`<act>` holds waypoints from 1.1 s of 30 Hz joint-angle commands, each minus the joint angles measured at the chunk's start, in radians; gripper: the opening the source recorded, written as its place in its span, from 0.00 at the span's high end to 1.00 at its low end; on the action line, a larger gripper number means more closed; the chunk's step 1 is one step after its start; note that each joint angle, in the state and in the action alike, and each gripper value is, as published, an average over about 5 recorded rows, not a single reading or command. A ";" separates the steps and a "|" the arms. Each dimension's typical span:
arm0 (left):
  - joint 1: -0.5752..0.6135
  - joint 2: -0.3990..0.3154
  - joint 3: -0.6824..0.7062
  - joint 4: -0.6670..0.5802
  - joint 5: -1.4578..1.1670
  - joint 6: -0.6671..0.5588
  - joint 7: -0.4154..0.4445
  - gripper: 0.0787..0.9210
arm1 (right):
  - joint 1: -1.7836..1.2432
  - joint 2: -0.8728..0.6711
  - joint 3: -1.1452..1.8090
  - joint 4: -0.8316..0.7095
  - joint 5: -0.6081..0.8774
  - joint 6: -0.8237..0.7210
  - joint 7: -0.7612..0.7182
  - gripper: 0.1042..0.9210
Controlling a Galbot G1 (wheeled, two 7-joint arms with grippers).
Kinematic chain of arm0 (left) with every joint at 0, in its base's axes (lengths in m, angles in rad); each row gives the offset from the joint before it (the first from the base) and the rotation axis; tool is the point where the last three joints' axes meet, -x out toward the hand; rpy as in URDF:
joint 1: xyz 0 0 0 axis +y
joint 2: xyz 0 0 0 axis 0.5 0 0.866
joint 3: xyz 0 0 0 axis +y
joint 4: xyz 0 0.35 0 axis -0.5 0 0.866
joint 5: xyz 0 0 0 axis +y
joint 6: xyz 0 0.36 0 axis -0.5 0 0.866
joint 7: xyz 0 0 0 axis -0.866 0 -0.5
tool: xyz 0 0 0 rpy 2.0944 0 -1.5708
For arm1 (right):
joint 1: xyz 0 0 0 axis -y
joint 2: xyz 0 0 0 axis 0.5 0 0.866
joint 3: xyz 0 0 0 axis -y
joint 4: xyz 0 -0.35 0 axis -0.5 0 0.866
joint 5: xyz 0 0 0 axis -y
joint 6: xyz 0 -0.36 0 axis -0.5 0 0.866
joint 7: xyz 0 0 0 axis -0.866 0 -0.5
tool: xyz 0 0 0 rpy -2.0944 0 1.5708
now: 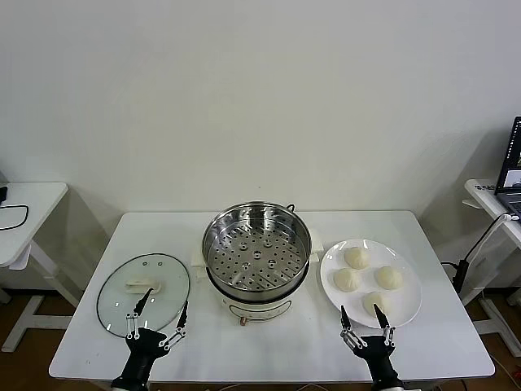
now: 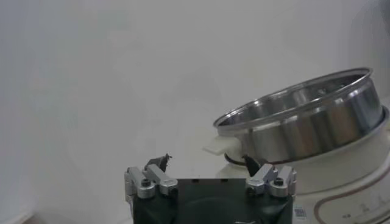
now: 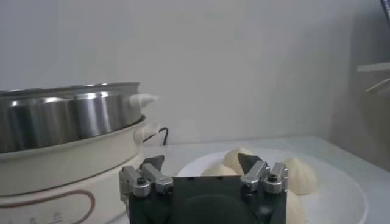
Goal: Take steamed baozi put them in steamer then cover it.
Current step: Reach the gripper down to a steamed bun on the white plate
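Stainless steel: steamer point(image 1: 256, 259), mid-desk on a white base, basket floor bare, nothing loaded.

White desk point(image 1: 456, 334): carries all items; its front edge lies just under both hands.

Baozi point(image 1: 366, 281): four, all on a white plate point(image 1: 409, 314) just right of the steamer, none yet moved.

Glass cover point(image 1: 144, 292): flat on the desk left of the steamer, handle up, apart from the pot.

Right hand point(image 1: 366, 326): at the plate's near rim, close to the nearest bun, fingers spread wide, holding nothing.

Left hand point(image 1: 157, 318): over the cover's near edge, fingers spread wide, holding nothing; appears idle.

Step, as judged: the very start, first bun pick still to come. Next move likely calls for the right hand to reach forward over the plate rim, close gently on the nearest soft bun, then lift above the steamer's raised wall before crossing left.

Room: open desk in front of the steamer and between plate and pot; plate sits close to the pot's side, so the carry is short but must clear the rim.
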 commanded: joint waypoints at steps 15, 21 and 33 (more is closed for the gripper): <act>-0.005 0.004 0.029 -0.052 -0.023 0.012 -0.015 0.12 | 0.834 -0.226 -0.239 -0.405 0.296 -0.253 0.092 0.12; -0.001 0.008 0.032 -0.064 -0.026 0.010 -0.019 0.12 | 1.081 -0.294 -0.442 -0.648 0.354 -0.249 -0.099 0.12; 0.002 0.008 0.041 -0.084 -0.026 0.015 -0.025 0.12 | 1.483 -0.449 -0.849 -0.912 0.180 -0.327 -0.995 0.12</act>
